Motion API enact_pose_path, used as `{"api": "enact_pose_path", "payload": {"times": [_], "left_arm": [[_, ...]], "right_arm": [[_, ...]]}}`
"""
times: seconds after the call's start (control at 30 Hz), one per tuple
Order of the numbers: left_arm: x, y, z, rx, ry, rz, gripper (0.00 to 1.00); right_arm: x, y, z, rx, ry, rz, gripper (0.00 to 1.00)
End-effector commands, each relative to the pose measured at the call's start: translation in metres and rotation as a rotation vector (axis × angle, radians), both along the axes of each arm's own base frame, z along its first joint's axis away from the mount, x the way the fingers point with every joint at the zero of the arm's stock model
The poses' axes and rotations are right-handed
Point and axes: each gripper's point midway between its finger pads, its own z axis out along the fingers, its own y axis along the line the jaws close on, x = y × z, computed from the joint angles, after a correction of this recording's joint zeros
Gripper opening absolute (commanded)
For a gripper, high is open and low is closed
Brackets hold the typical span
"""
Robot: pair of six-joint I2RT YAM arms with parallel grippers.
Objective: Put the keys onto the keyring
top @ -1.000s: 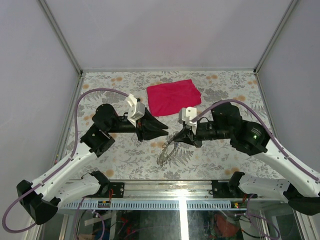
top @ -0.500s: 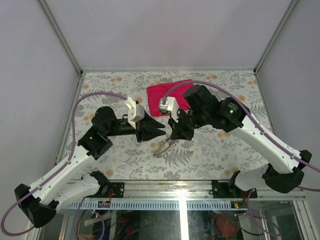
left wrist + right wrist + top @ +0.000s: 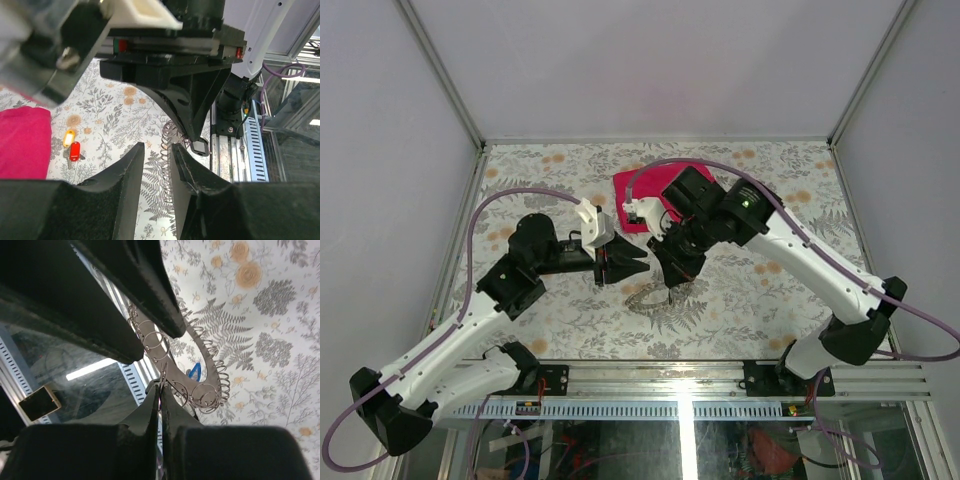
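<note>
The keyring (image 3: 642,298), a silver ring of coiled wire, hangs well above the floral table between both arms. My right gripper (image 3: 670,283) points down and is shut on a small ring at the keyring's edge (image 3: 160,389); the coiled rim (image 3: 216,371) curves away from it. My left gripper (image 3: 642,262) is just left of it, empty, with its jaws a narrow gap apart (image 3: 157,146), and the coil (image 3: 167,141) shows beyond the gap. Two keys with orange (image 3: 68,137) and red (image 3: 75,150) tags lie on the table in the left wrist view.
A red cloth (image 3: 660,185) lies at the back centre, partly under the right arm. A small black fob (image 3: 200,147) hangs by the right gripper's tip. A blue item (image 3: 195,371) shows through the keyring. The metal rail (image 3: 680,378) runs along the near edge.
My right arm has swung from the right side to above the cloth, and its gripper now points down at the keyring. The keyring has turned to lie more crosswise. My left gripper has barely moved.
</note>
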Motion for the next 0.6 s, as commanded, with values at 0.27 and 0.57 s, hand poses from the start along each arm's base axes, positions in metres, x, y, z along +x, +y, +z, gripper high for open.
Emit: {"api": "enact_pose_path", "payload": {"times": [0.27, 0.57], "left_arm": [[0.005, -0.002, -0.013, 0.05, -0.012, -0.012, 0.31], [0.002, -0.006, -0.018, 0.067, 0.006, -0.048, 0.33]], "right_arm": [[-0.023, -0.018, -0.033, -0.247, 0.253, -0.113, 0.0], [-0.014, -0.011, -0.037, -0.232, 0.225, -0.139, 0.0]]}}
